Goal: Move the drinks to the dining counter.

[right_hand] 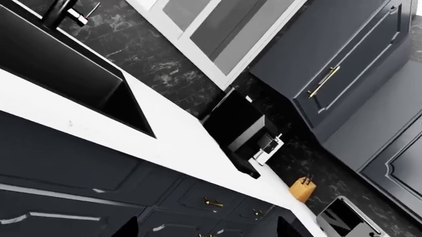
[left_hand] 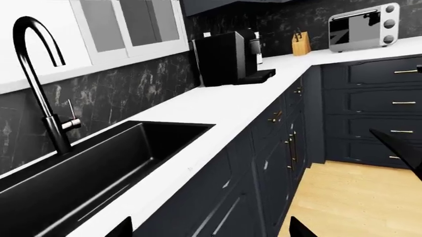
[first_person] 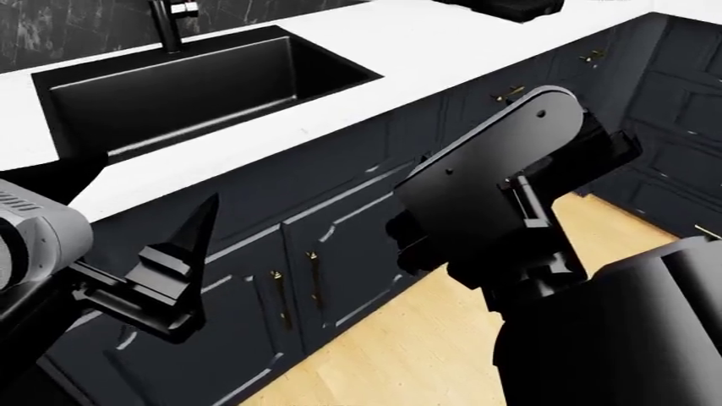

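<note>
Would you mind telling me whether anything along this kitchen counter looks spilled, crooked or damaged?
Nothing stands out. The white counter looks clean, the black sink looks empty and dry, and the coffee machine, knife block and toaster oven stand upright against the wall. No drinks are in view.

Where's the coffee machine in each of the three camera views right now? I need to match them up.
Left wrist view: coffee machine on the white counter, against the backsplash.
Head view: only its dark base shows, cut by the top edge.
Right wrist view: mid-frame on the counter.
Shared landmark: the black sink.
</note>
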You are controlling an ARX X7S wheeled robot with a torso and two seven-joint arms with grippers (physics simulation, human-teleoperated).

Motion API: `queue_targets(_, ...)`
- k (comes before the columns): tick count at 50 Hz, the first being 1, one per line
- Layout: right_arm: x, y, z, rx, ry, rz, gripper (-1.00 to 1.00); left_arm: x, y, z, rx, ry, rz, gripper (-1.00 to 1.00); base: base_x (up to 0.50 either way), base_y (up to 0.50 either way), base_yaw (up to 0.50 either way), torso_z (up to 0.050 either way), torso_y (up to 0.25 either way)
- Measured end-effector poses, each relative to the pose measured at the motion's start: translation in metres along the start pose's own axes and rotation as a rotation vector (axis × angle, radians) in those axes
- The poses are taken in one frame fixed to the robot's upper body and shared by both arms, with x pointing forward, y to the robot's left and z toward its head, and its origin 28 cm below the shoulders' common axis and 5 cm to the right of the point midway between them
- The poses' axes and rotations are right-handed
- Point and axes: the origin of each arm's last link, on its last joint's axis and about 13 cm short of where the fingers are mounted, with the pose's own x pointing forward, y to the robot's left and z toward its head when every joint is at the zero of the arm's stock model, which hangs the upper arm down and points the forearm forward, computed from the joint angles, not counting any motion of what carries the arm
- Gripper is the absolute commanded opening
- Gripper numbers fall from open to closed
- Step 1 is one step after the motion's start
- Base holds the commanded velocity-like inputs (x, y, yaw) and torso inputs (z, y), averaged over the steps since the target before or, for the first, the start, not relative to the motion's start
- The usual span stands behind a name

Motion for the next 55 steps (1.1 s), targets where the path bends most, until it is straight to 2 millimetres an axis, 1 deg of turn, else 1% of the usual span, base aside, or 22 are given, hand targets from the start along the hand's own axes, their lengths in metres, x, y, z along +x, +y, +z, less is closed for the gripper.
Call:
queue_targets(37,0.001,0.0,0.001,0.004,0.007,0.013,1.0,-0.001,0.0,0.001,0.002,-0.006,0.004,1.0,0.0,0.0,0.5,0.0,0.0)
queue_targets(55,0.001,0.003,0.0,0.005,0.009,0.022,1.0,-0.011,0.003,0.001,-0.003,-0.02,0.041,1.0,0.0,0.0,0.5,0.0,0.0)
